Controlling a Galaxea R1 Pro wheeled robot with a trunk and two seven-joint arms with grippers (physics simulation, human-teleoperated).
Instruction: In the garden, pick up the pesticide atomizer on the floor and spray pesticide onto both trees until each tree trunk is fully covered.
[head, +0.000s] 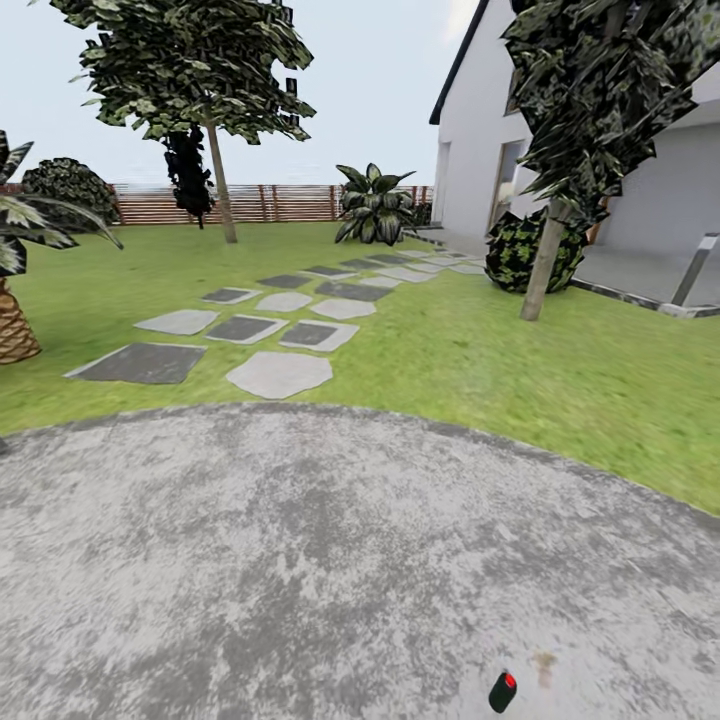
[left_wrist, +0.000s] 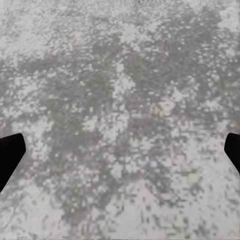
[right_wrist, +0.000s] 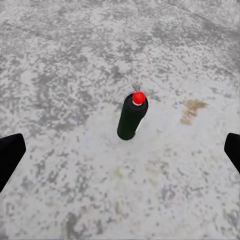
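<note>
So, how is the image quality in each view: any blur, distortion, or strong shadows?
Head view: wide-angle bending curves the grey paved edge; flat light, no strong shadows. Right wrist view: the dark green bottle with a red cap is fairly sharp and casts almost no shadow. Left wrist view: blocky, pixelated grey mottled pavement.

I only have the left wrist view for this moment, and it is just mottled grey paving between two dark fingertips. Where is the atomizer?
Observer: The atomizer, a dark bottle with a red cap, stands upright on the grey paving, between the right gripper fingers and ahead of them, untouched.
Operator: Is that gripper open?
Observer: Yes, its fingers sit far apart at the picture's edges.
Operator: Any trees near?
Observer: In the head view, one pale trunk rises from the lawn by the white house; another trunk stands farther off, near the fence.
</note>
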